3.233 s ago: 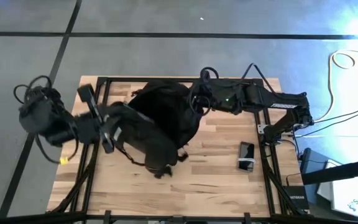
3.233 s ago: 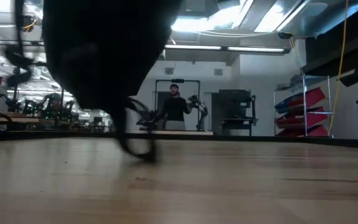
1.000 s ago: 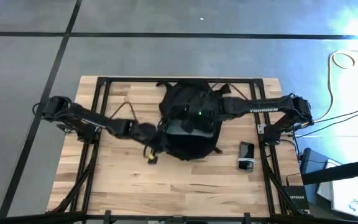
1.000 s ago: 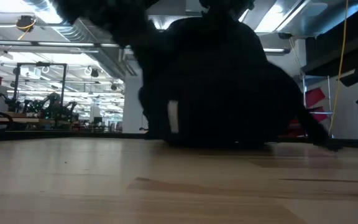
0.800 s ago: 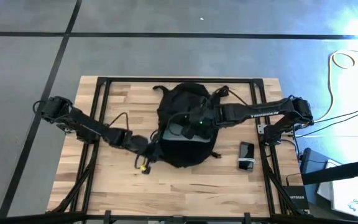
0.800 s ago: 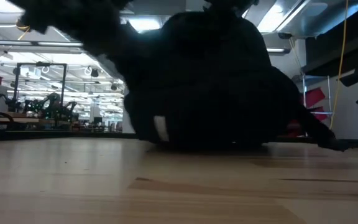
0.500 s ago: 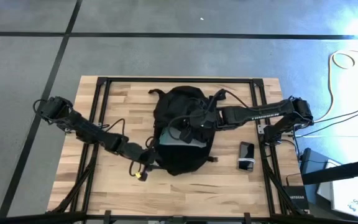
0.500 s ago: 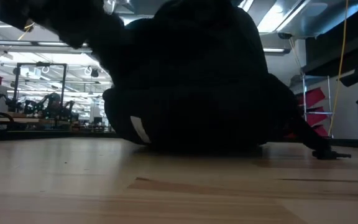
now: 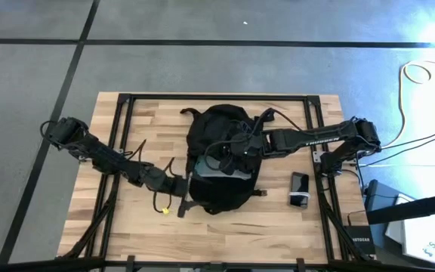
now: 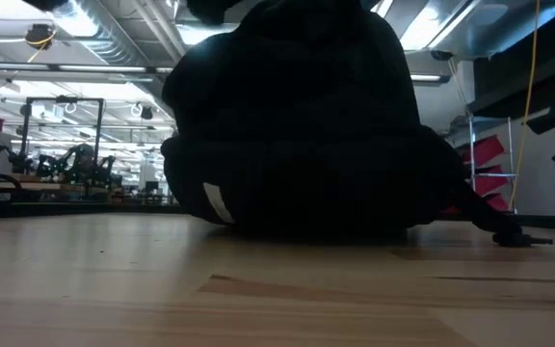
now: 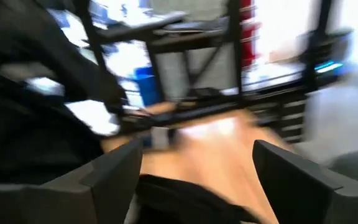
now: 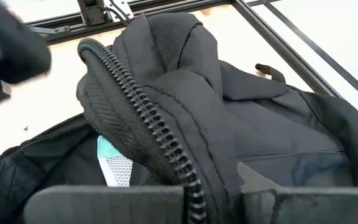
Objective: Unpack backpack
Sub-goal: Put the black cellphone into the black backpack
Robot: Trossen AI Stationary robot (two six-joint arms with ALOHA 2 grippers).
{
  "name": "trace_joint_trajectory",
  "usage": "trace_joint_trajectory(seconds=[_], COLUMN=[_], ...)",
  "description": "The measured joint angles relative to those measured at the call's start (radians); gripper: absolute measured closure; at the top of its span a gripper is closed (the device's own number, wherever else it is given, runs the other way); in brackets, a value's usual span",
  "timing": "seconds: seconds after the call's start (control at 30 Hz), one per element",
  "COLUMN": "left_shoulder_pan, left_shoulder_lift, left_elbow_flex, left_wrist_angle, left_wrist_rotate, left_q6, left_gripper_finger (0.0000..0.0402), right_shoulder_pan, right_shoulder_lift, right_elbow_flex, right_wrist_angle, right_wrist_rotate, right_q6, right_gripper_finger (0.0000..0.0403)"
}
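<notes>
On your pale wooden tabletop (image 9: 278, 219) the rounded black fabric backpack (image 9: 221, 193) lies flat, left gripper (image 9: 183, 185) spread wide beside it, right gripper (image 9: 229, 151) clamped on its zippered fabric.

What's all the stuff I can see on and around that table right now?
Large black fabric backpack: one, black, middle of the wooden table, partly unzipped.
Teal-edged mesh item: one, teal and pale, inside the backpack's opening.
Small dark phone-like device: one, black, right side of table.
Small yellow tag: one, yellow, beside the backpack's left edge.
Left gripper: one, dark, open at the backpack's left edge.
Right gripper: one, dark, shut on the backpack's top fabric.
</notes>
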Motion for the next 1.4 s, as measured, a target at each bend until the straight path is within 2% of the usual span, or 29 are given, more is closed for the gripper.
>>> trace_joint_trajectory(seconds=[0.17, 0.27, 0.33, 0.47, 0.67, 0.93, 1.07, 1.4], left_shoulder_pan=[-0.118, -0.132, -0.1, -0.003, 0.1, 0.138, 0.174, 0.251], left_shoulder_lift=[0.0, 0.0, -0.001, -0.001, -0.001, 0.0, 0.014, 0.016], left_elbow_flex=[0.055, 0.074, 0.074, 0.074, 0.073, 0.073, 0.073, 0.072], left_wrist_angle=[0.015, 0.052, 0.058, -0.033, -0.03, -0.007, -0.025, -0.074], left_wrist_rotate=[-0.354, -0.559, -0.616, -0.575, -0.561, -0.566, -0.562, -0.422], left_q6=[0.375, 0.49, 0.514, 0.472, 0.428, 0.55, 0.556, 0.537], left_gripper_finger=[0.0121, 0.0121, 0.0122, 0.0122, 0.0122, 0.0122, 0.0122, 0.0122], right_shoulder_pan=[0.013, 0.019, 0.019, 0.019, 0.018, 0.019, 0.018, 0.017], right_shoulder_lift=[0.0, 0.0, 0.0, 0.0, 0.0, 0.001, 0.001, 0.001], right_elbow_flex=[0.0, 0.0, 0.0, 0.0, 0.0, 0.0, 0.0, 0.0], right_wrist_angle=[-0.001, -0.001, 0.009, 0.041, 0.046, 0.048, 0.051, 0.018], right_wrist_rotate=[-0.002, -0.018, -0.017, -0.032, -0.068, -0.091, -0.116, -0.149], right_q6=[-0.001, -0.001, -0.01, -0.024, -0.041, -0.046, -0.045, -0.046], right_gripper_finger=[0.0402, 0.0402, 0.0402, 0.0402, 0.0402, 0.0402, 0.0402, 0.0402])
